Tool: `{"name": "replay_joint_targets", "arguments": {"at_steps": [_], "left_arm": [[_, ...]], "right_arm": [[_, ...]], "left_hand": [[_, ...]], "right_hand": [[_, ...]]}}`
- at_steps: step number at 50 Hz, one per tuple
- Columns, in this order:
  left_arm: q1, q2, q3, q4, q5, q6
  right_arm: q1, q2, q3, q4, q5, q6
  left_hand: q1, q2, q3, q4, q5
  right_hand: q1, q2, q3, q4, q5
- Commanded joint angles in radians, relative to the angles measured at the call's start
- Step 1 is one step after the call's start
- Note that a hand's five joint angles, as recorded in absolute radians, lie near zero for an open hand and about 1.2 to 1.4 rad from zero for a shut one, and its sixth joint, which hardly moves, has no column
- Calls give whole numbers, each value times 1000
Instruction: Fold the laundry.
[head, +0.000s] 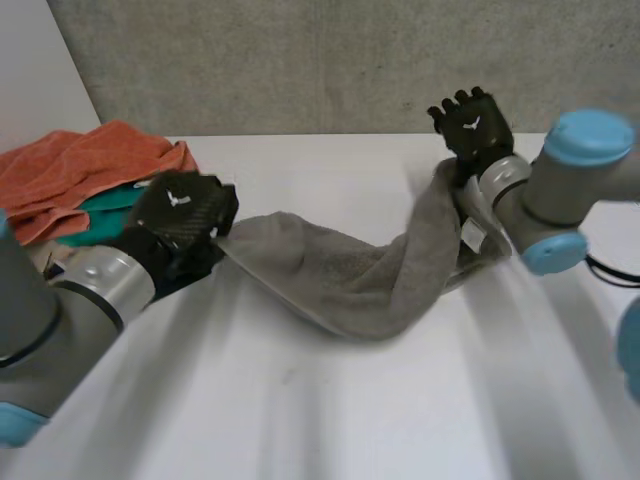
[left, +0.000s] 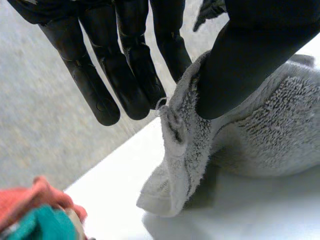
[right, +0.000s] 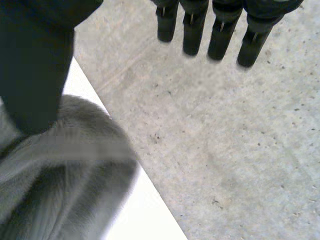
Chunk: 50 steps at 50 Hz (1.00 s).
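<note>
A grey towel (head: 350, 280) is shown stretched between the two hands over the white table (head: 330, 420). One corner is pinched between the thumb and straight fingers of the left hand (head: 180, 218). The other end is draped beside the thumb of the right hand (head: 472, 125), whose fingers are held straight and apart. An orange cloth (head: 80, 165) and a teal cloth (head: 108, 199) are seen beside the left hand.

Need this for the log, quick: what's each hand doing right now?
Left hand: shut on an edge of the grey terry towel.
Right hand: open, towel hanging at its thumb.
</note>
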Motion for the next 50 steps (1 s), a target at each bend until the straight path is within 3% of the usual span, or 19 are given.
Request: {"name": "replay_joint_targets", "arguments": {"at_steps": [1,5,10,14,18,24,27,35,43,50], "left_arm": [[-38,-54,42,-60,-83,-20],[-46,-17,70,-108,-77,-42],[-73,53,133,-172,-77,-77],[-100,93,188,-216,-90,-94],[-133,115,246,-273,-116,-109],[-182,141,320,-332,-172,-131],[-204,159,349,-350,-186,-134],[-248,211,407,-385,-208,-134],[-282,250,444,-398,-232,-134],[-291,260,476,-410,-238,-135]], "right_arm": [[2,-59,63,11,141,-28],[-12,-272,230,129,153,58],[-26,-545,481,327,64,141],[-36,-671,630,475,-2,187],[-53,-723,776,515,-58,265],[-88,-708,931,329,-92,369],[-87,-658,962,219,-88,415],[-59,-493,904,44,-37,553],[-16,-337,743,56,78,603],[28,-254,638,128,72,641]], "left_hand": [[224,201,208,197,257],[224,201,208,197,257],[224,201,208,197,257],[224,201,208,197,257],[224,201,208,197,257],[224,201,208,197,257],[224,201,208,197,257],[224,201,208,197,257],[224,201,208,197,257],[224,201,208,197,257]], "right_hand": [[-51,-58,-72,-81,-73],[-51,-58,-72,-81,-73],[-51,-58,-72,-81,-73],[-51,-58,-72,-81,-73],[13,7,-7,-17,-9],[163,156,142,133,141],[131,124,110,101,109],[113,106,93,83,91],[113,106,93,83,91],[163,156,142,133,141]]}}
